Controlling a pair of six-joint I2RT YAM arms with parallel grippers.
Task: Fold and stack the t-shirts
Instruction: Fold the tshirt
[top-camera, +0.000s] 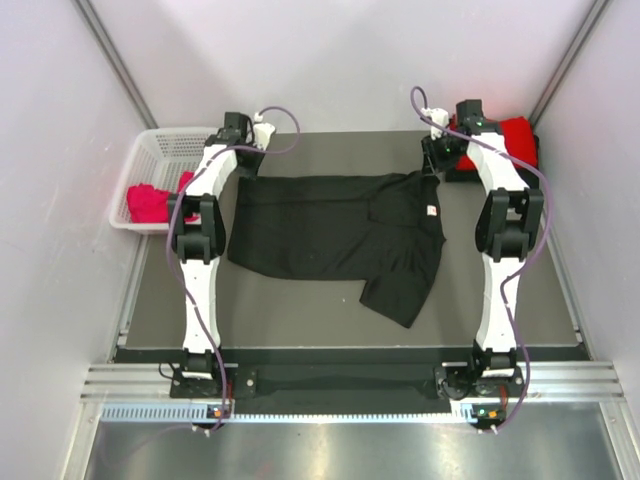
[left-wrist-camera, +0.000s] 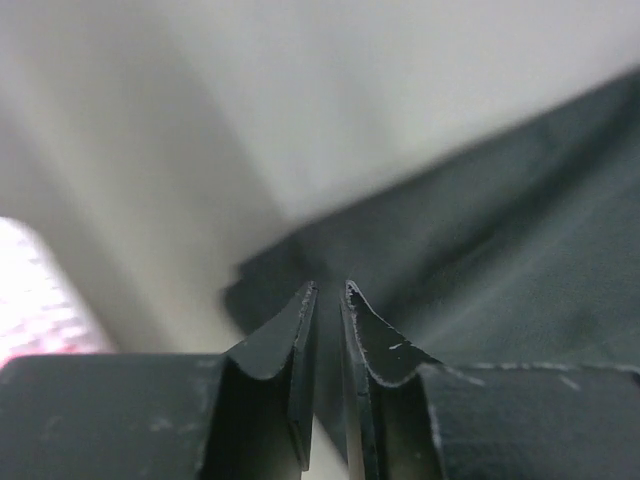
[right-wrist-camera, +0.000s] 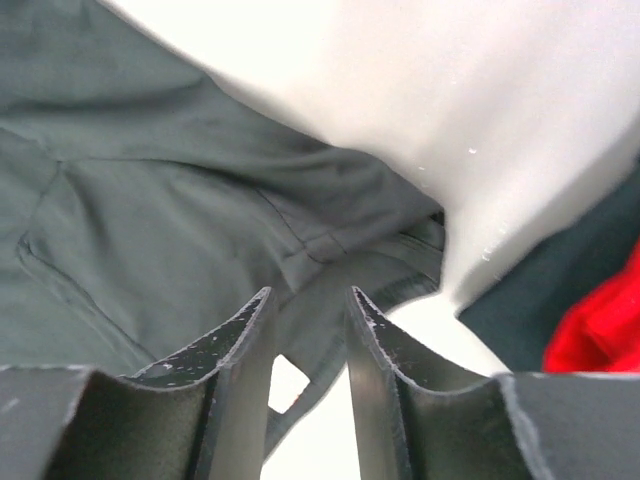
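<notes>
Near the black t-shirt (top-camera: 330, 225), outstretched left pincer (left-wrist-camera: 330, 290) is shut and right pincer (right-wrist-camera: 310, 292) stands ajar.

Bright, even light; wrist cams soft.
Top view sharp, shadows faint, black t-shirt (top-camera: 330, 225) folds crushed dark. Left wrist view smeared, pink blowout at left edge. Right wrist view: white clipped upper right, cloth slightly soft.
</notes>
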